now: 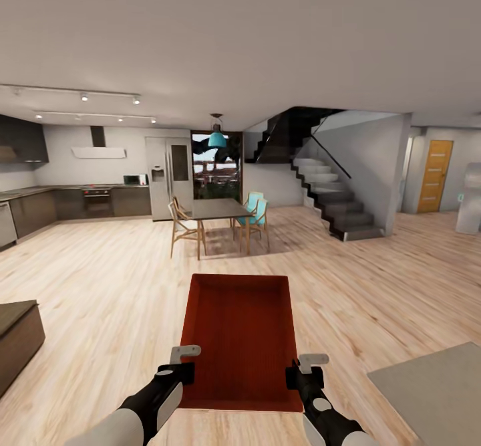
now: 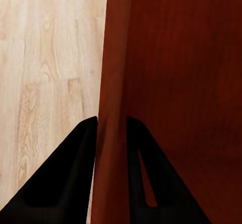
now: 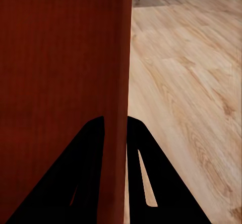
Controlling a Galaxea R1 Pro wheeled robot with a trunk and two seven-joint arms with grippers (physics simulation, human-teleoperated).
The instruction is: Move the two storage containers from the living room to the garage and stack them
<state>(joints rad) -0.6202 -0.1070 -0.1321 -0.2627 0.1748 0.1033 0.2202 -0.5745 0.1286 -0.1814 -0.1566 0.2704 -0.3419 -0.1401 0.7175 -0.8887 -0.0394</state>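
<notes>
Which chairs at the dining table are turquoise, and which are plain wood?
The two chairs on the right side of the dining table are the turquoise chairs. The wooden chairs, on its left side, have bare light-wood frames.

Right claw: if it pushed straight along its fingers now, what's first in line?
Nothing new: the right claw is already clamped on the red-orange open-topped box's side wall; beyond that runs light wood plank floor, depth unclear.

No text, label, brand, number or sign can be read in any of the views.
</notes>
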